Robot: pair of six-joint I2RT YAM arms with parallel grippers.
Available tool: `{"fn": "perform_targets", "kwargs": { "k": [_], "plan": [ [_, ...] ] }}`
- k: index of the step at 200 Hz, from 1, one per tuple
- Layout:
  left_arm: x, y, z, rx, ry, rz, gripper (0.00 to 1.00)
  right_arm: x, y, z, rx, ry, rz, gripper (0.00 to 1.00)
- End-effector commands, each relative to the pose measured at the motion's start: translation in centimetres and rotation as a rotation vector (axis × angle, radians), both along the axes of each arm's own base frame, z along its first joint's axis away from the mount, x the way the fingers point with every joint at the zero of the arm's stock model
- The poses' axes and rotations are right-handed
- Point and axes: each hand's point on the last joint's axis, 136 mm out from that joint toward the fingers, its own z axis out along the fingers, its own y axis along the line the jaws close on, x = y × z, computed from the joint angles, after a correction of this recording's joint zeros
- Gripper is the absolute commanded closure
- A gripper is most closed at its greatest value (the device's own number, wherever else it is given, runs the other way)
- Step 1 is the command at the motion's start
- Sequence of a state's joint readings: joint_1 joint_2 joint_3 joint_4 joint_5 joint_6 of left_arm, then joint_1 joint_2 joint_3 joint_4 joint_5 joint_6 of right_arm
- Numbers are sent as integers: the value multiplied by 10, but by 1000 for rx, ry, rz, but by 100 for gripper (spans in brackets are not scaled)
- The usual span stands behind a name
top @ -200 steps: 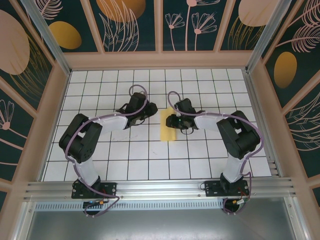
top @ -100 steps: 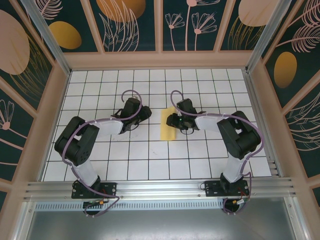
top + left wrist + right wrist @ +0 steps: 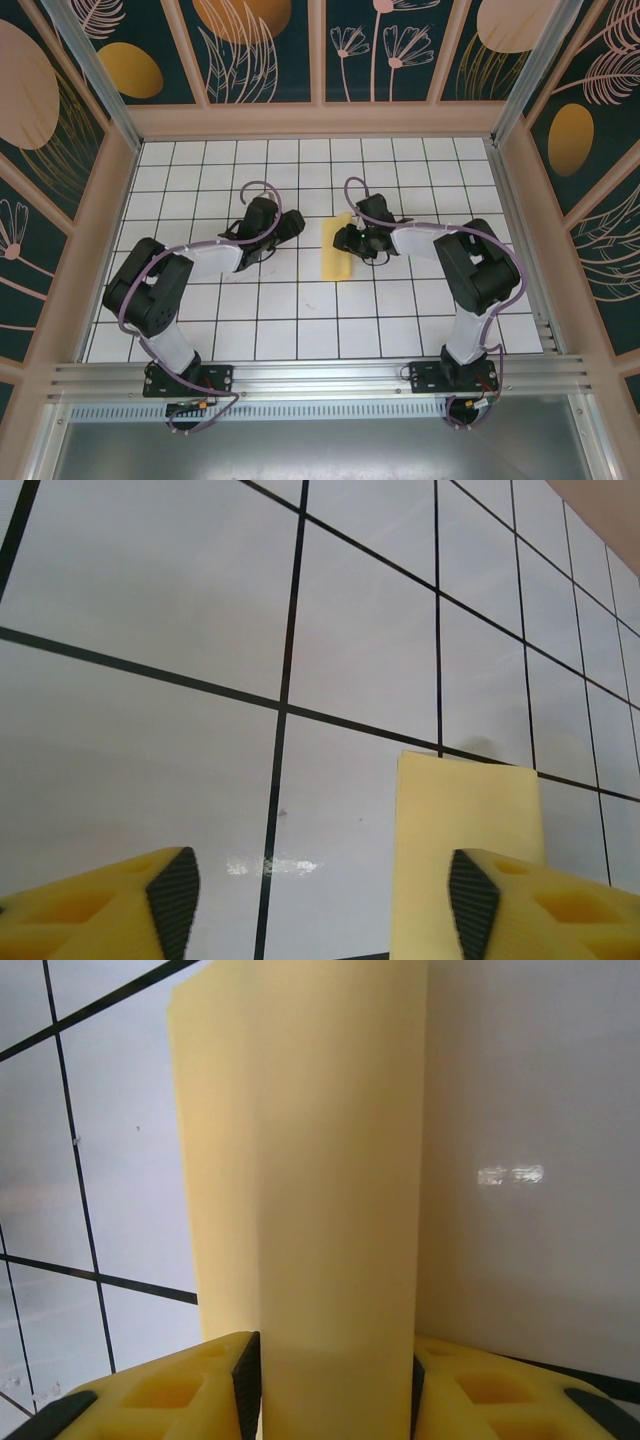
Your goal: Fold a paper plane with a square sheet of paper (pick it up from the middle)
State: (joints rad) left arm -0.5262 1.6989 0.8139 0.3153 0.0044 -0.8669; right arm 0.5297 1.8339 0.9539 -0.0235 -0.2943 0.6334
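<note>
The left claw (image 3: 291, 222) is held low over the table (image 3: 200, 300), a smooth, glossy white surface ruled into squares by thin black lines. In the left wrist view this claw (image 3: 325, 905) is seen spread wide, with bare tile showing between its fingers (image 3: 95, 920). The fingers are made of moulded yellow plastic and faced with black ribbed pads (image 3: 175, 900). A purple cable (image 3: 262, 187) is looped over the black-and-white arm behind it.

The sheet of paper (image 3: 338, 256) is found to the right of the left claw, apart from it, lying on the table between the two claws. In the left wrist view the paper (image 3: 465, 810) is shown ahead and to the right, with square corners and a matte, pale yellow face. Its near end is hidden behind the right-hand finger. It is folded into a long, narrow strip.

The right claw (image 3: 344, 239) is set over the middle of the strip. In the right wrist view this claw (image 3: 335, 1380) is seen at a narrow setting, and a lengthwise band of the paper (image 3: 320, 1160) runs out from between its yellow fingers (image 3: 180, 1390). A soft crease is visible along the band's left side. Whether the paper is actually pinched cannot be told.
</note>
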Motion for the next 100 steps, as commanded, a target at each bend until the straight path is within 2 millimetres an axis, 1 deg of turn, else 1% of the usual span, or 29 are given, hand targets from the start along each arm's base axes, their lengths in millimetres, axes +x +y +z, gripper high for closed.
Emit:
{"fn": "perform_targets", "kwargs": {
  "k": [1, 15, 29, 64, 100],
  "plan": [
    [5, 6, 14, -2, -55, 10, 18, -31, -37, -69, -191, 166, -15, 61],
    [4, 8, 16, -3, -62, 8, 8, -31, -38, -71, -197, 168, -15, 61],
    [3, 10, 17, -4, -67, 4, 2, -32, -39, -73, -203, 172, -10, 61],
    [0, 11, 19, 2, -77, -17, 2, -35, -39, -76, -215, 172, 15, 61],
    [-2, 6, 21, -13, -84, -55, 2, -37, -38, -80, -222, 177, 46, 61]
  ]
}}
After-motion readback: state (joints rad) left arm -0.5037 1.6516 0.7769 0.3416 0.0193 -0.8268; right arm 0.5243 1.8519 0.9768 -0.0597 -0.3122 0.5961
